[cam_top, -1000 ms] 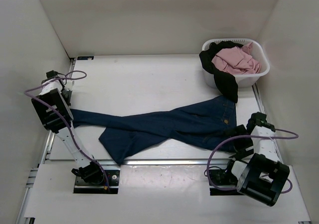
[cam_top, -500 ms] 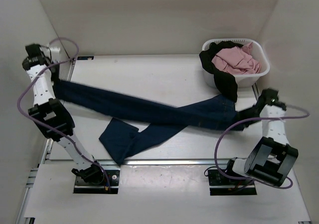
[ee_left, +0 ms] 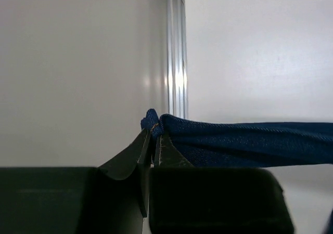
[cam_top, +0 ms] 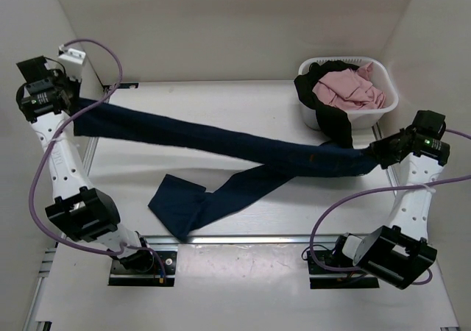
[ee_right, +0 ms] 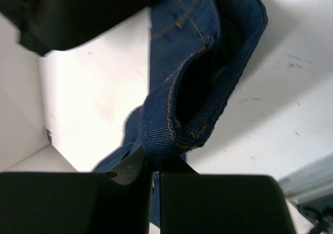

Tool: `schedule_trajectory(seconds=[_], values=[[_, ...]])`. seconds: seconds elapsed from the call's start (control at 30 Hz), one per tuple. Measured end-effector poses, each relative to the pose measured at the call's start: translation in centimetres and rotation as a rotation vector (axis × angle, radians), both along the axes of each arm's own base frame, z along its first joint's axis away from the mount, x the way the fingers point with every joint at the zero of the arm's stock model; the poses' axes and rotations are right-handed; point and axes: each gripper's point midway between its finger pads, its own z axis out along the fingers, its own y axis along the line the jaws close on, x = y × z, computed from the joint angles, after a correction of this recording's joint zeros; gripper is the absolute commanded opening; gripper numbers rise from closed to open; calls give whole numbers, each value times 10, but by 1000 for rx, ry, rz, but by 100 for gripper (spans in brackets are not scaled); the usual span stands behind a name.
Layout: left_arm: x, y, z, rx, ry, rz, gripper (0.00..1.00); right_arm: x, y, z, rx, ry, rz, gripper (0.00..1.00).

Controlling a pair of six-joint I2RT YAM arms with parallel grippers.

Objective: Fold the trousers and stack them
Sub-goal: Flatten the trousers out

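Wrist views alone show the grips: left pincer clamped on the trousers hem, right pincer on their waistband (tan-stitched); overhead, they hang stretched, one leg on tabletop

The trousers stretch from the table's left edge to its right, barring my way across; one leg sprawls by the near edge. The basket and draped black garment block the far right corner. The far edge lies open to me.

The trousers span upper left to middle right, one leg on the table lower centre; a basket sits upper right.
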Motion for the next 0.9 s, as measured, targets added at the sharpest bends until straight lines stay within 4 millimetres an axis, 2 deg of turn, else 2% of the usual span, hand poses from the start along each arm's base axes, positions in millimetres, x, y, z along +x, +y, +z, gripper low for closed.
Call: schedule_trajectory(seconds=[0.13, 0.23, 0.3, 0.4, 0.47, 0.6, 0.67, 0.73, 0.77, 0.83, 0.9], values=[[-21, -2, -50, -8, 142, -7, 14, -14, -5, -12, 4, 62, -32, 0], [-48, -4, -81, -1, 235, -5, 14, -22, -13, -17, -29, 74, -66, 0], [-67, -5, -96, 2, 283, 5, 14, -30, -15, -28, -35, 101, -84, 0], [-84, -9, -102, -6, 309, 7, 14, -42, -15, -53, -14, 161, -104, 0], [-88, -19, -100, -39, 309, -28, 14, -50, -13, -68, -1, 206, -109, 0], [-85, -60, -94, -126, 323, -213, 14, -61, -17, -81, -32, 258, -125, 0], [-87, -81, -101, -138, 342, -309, 14, -71, -23, -90, -71, 290, -149, 0], [-99, -93, -123, -138, 390, -357, 14, -87, -31, -101, -118, 333, -192, 1], [-109, -96, -136, -137, 421, -365, 14, -95, -34, -107, -145, 357, -214, 20], [-131, -94, -161, -136, 487, -356, 14, -114, -40, -122, -181, 420, -264, 63], [-146, -93, -169, -136, 523, -346, 14, -129, -43, -136, -201, 479, -280, 93]])
